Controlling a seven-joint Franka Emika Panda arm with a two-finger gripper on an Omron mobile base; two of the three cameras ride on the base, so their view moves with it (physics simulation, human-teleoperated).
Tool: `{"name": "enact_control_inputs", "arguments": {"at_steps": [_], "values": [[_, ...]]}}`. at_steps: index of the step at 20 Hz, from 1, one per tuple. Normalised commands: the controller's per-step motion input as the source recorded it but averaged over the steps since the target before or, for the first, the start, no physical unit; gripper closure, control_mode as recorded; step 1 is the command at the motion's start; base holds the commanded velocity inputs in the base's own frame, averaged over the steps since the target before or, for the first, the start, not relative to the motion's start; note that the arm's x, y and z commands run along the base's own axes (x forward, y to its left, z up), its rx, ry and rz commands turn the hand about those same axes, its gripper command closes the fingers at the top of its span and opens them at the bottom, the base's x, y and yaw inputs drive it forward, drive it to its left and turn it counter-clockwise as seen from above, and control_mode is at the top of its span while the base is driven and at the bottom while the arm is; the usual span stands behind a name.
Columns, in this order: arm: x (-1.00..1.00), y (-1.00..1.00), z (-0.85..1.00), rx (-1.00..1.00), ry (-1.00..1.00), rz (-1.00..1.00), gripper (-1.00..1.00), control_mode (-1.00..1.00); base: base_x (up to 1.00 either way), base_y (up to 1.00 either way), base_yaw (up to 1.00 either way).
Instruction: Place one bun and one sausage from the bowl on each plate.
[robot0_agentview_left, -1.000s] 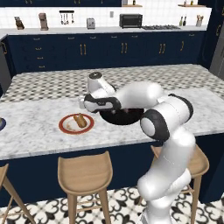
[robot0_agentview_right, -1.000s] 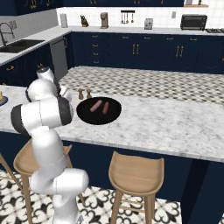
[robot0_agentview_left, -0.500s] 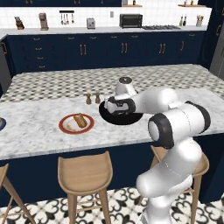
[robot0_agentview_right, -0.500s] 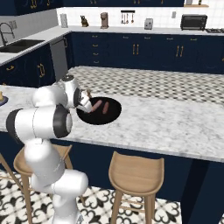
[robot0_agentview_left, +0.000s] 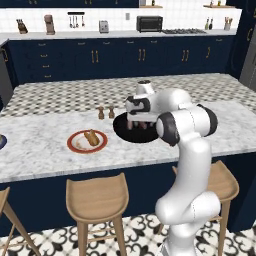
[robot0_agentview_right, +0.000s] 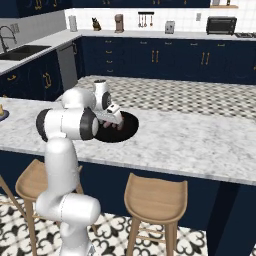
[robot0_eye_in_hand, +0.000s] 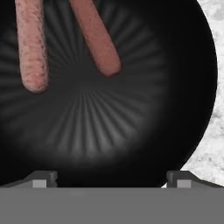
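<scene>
The wide black bowl (robot0_agentview_left: 125, 134) sits on the marble island, and my gripper (robot0_agentview_left: 137, 125) hovers just above its middle. In the hand view two pinkish-brown sausages (robot0_eye_in_hand: 30, 43) (robot0_eye_in_hand: 96, 35) lie side by side on the bowl's ribbed bottom (robot0_eye_in_hand: 109, 122), beyond my gripper (robot0_eye_in_hand: 111, 179). Its fingertips (robot0_eye_in_hand: 43, 178) stand wide apart, open, with nothing between them. Left of the bowl, the red-rimmed white plate (robot0_agentview_left: 75, 146) holds a bun (robot0_agentview_left: 91, 137). An edge of the dark blue-grey plate (robot0_agentview_left: 1, 142) shows at the far left. From the right, the arm partly hides the bowl (robot0_agentview_right: 129, 131).
Two small brown shakers (robot0_agentview_left: 101, 113) (robot0_agentview_left: 111, 112) stand just behind the bowl's left side. Wooden stools (robot0_agentview_left: 95, 200) line the island's near edge. Bare marble (robot0_agentview_right: 190, 135) stretches to the right of the bowl.
My arm has swung right, from the black bowl's left side to over its middle. The bun stays on the red-rimmed plate.
</scene>
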Motion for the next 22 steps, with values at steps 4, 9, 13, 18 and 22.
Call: {"name": "enact_control_inputs", "arguments": {"at_steps": [4,9,13,18,22], "values": [[0.30,0.50,-0.26,0.03,0.00,0.00,-1.00,-1.00,0.00,0.00,0.00],[0.13,0.01,-0.16,0.18,-0.07,0.00,-1.00,-1.00,0.00,0.00,0.00],[0.25,0.00,-0.50,0.00,-0.10,0.00,-1.00,-1.00,0.00,0.00,0.00],[0.45,0.21,-0.18,-0.01,-0.02,0.00,-1.00,-1.00,0.00,0.00,0.00],[0.34,0.19,-0.13,-0.01,0.00,0.00,-1.00,-1.00,0.00,0.00,0.00]]}}
